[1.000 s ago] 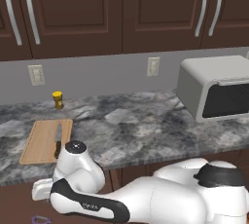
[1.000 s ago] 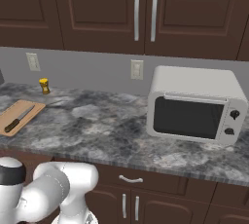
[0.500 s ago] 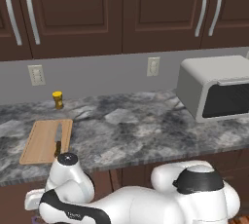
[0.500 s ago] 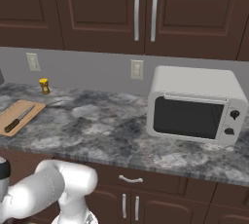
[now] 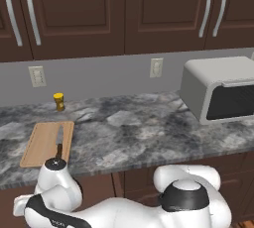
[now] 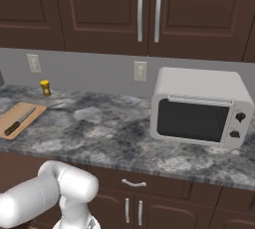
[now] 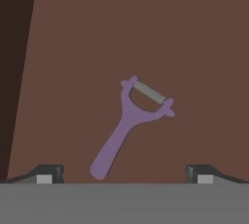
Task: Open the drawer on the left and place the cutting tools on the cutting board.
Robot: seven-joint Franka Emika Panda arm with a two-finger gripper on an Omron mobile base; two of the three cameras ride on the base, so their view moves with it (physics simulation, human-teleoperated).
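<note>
Upper cabinets (image 5: 124, 14): dark brown doors with vertical silver handles, running along the wall above the desk.
Desk (image 5: 139, 133): grey marbled top, spanning both base views; lower cabinet fronts (image 6: 149, 208) beneath it.
Microwave (image 6: 199, 108): white, dark window, two knobs on its right side; stands at the right end of the desk, door shut.
Arm (image 5: 124, 207): white with dark joints, folded low in front of the desk edge, reaching down to the left below the top.
Drawer (image 7: 146, 38): brown floor seen from above in the hand view, with a darker band along the left side of that view; its front is not visible.
Cutting board (image 5: 42, 145): light tan, flat on the left part of the desk, near the front edge.
Knife (image 5: 59, 140): silver blade, dark handle; lies on the cutting board along its right side, handle toward the front edge. In the right base view it shows as a slanted dark and silver strip on the board (image 6: 20, 121).
Purple-handled tool (image 7: 127, 128): a peeler, Y-shaped head with a silver blade across it; lies flat on the drawer floor, handle pointing toward the hand, head away.
Hand (image 7: 124, 173): jaws spread wide, empty, above the peeler; one fingertip on each side of the handle end, neither touching it.
Small yellow jar (image 5: 59, 101): upright at the back of the desk, behind the cutting board.
Wall outlets (image 5: 156, 67): white plates on the grey backsplash.
</note>
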